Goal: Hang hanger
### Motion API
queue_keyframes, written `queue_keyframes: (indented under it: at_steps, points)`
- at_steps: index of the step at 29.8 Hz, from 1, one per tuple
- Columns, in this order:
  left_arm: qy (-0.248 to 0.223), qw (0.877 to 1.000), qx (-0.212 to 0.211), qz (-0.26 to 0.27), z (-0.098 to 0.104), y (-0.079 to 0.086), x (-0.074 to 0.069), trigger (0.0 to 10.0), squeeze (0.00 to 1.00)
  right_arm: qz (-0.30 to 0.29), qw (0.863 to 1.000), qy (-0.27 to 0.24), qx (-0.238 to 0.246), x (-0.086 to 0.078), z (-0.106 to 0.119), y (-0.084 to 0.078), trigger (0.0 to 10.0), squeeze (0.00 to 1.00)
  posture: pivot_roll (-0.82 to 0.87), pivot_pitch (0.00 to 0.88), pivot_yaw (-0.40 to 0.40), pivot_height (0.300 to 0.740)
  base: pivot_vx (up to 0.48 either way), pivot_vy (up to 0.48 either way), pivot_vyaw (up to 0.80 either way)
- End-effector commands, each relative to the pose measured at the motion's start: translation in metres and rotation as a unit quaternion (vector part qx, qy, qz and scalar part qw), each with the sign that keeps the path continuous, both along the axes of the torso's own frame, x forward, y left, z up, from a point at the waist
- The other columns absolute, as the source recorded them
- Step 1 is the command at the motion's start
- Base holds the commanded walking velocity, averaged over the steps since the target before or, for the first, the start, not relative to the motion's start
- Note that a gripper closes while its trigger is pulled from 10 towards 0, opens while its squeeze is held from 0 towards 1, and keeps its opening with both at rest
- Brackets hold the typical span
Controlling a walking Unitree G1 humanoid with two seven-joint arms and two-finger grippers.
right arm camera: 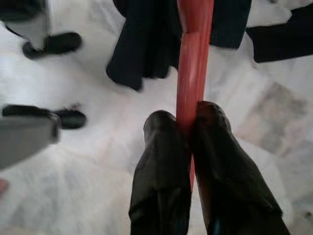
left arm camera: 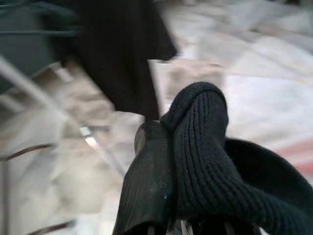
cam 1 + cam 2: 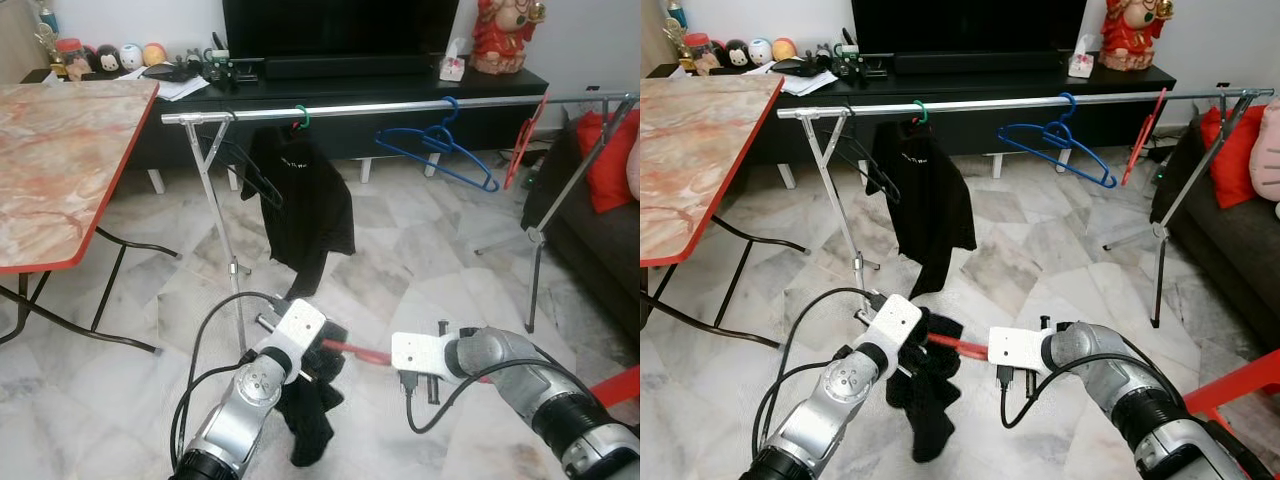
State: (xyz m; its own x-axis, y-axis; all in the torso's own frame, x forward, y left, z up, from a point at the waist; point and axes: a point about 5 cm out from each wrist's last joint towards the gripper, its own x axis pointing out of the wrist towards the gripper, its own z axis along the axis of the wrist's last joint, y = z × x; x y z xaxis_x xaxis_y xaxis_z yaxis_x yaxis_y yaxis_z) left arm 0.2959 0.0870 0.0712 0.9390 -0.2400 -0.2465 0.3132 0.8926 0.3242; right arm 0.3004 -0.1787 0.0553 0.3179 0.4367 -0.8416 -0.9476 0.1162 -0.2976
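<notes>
Right end effector (image 1: pixel 188 122) grips red hanger (image 1: pixel 194 58).

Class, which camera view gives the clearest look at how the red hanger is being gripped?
The right wrist view: the right gripper has both black fingers shut on the red hanger. The eye views show a short red stretch between the arms, its far end inside the black garment. The left wrist view shows knit fabric.

A home living room: a television (image 3: pixel 340 25) on a low black console (image 3: pixel 400 95), marble-tiled floor (image 3: pixel 400 260), a folding table (image 3: pixel 60 160), a sofa (image 3: pixel 600 220), and a clothes rail (image 3: pixel 400 105) with hangers.
</notes>
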Motion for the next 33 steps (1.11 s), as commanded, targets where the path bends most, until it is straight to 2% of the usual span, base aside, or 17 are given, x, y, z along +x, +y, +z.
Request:
queue_keyframes:
  at_steps: [1,6,8,9,12,16,17,18,19,20,23,24,25,26,27,32,33]
  points:
    - [-0.017,0.997,0.007,0.071,0.007,0.021,0.009,0.0,0.0,0.024,0.999,0.025,0.022,-0.006,0.007,-0.002,0.0,0.0,-0.06,0.0,-0.018,0.74,0.0,0.0,0.0]
    - [-0.045,0.982,0.0,0.183,0.016,0.062,0.016,0.0,0.0,0.047,0.997,0.055,-0.011,-0.017,0.005,-0.02,0.0,0.0,-0.07,0.0,-0.004,0.74,0.0,0.0,0.0]
    - [-0.048,0.979,-0.004,0.198,0.017,0.067,0.015,0.0,0.0,0.04,0.998,0.051,-0.012,-0.016,0.005,-0.021,0.0,0.0,-0.08,0.0,0.001,0.74,0.0,0.0,0.0]
    - [-0.059,0.971,-0.001,0.232,0.02,0.082,0.014,0.0,0.0,0.021,0.999,0.032,-0.014,-0.011,0.006,-0.025,0.0,0.0,-0.08,0.0,0.01,0.74,0.0,0.0,0.0]
    - [-0.073,0.962,0.005,0.262,0.024,0.099,0.011,0.0,0.0,-0.004,1.0,0.012,0.005,-0.006,0.008,-0.024,0.0,0.0,-0.09,0.0,0.016,0.74,0.0,0.0,0.0]
    - [-0.105,0.95,0.013,0.295,0.029,0.124,0.0,0.0,0.0,-0.113,0.99,-0.055,0.06,0.011,0.008,-0.019,0.0,0.0,-0.09,0.0,0.03,0.74,0.0,0.0,0.0]
    - [-0.106,0.948,0.006,0.299,0.029,0.129,-0.003,2.5,0.0,-0.146,0.984,-0.067,0.078,0.014,0.008,-0.018,4.3,0.0,-0.09,0.0,0.036,0.74,0.0,0.0,0.0]
    - [-0.103,0.948,0.0,0.302,0.026,0.133,-0.006,4.3,0.0,-0.179,0.975,-0.079,0.107,0.017,0.007,-0.015,7.0,0.0,-0.09,0.0,0.039,0.74,0.0,0.0,0.0]
    - [-0.102,0.946,-0.002,0.307,0.024,0.139,-0.01,10.0,0.0,-0.207,0.964,-0.087,0.143,0.019,0.007,-0.011,10.0,0.0,-0.09,0.0,0.044,0.74,0.0,0.0,0.0]
    - [-0.101,0.945,-0.003,0.311,0.023,0.142,-0.012,10.0,0.0,-0.224,0.956,-0.09,0.166,0.02,0.007,-0.009,10.0,0.0,-0.09,0.0,0.046,0.74,0.0,0.0,0.0]
    - [-0.11,0.946,-0.047,0.301,0.023,0.146,-0.017,10.0,0.0,-0.312,0.913,-0.096,0.247,0.019,-0.004,0.001,10.0,0.0,-0.09,0.0,0.059,0.74,0.0,0.0,0.0]
    - [-0.118,0.948,-0.068,0.289,0.025,0.144,-0.018,10.0,0.0,-0.36,0.885,-0.09,0.282,0.018,-0.011,0.006,10.0,0.0,-0.09,0.0,0.064,0.74,0.0,0.0,0.0]
    - [-0.12,0.948,-0.074,0.287,0.026,0.143,-0.018,10.0,0.0,-0.369,0.879,-0.088,0.289,0.018,-0.012,0.007,10.0,0.0,-0.09,0.0,0.064,0.74,0.0,0.0,0.0]
    - [-0.123,0.948,-0.081,0.281,0.027,0.142,-0.017,10.0,0.0,-0.394,0.861,-0.093,0.307,0.018,-0.016,0.009,10.0,0.0,-0.08,0.0,0.07,0.74,0.0,0.0,0.0]
    - [-0.125,0.949,-0.084,0.278,0.027,0.141,-0.018,10.0,0.0,-0.407,0.853,-0.097,0.313,0.018,-0.017,0.01,10.0,0.0,-0.08,0.0,0.07,0.74,0.0,0.0,0.0]
    - [-0.127,0.949,-0.086,0.277,0.027,0.142,-0.018,10.0,0.0,-0.415,0.848,-0.099,0.314,0.019,-0.018,0.011,10.0,0.0,-0.08,0.0,0.07,0.74,0.0,0.0,0.0]
    - [-0.136,0.95,-0.098,0.265,0.03,0.138,-0.017,10.0,0.0,-0.447,0.83,-0.106,0.317,0.017,-0.024,0.011,10.0,0.0,-0.09,0.0,0.078,0.74,0.0,0.0,0.0]
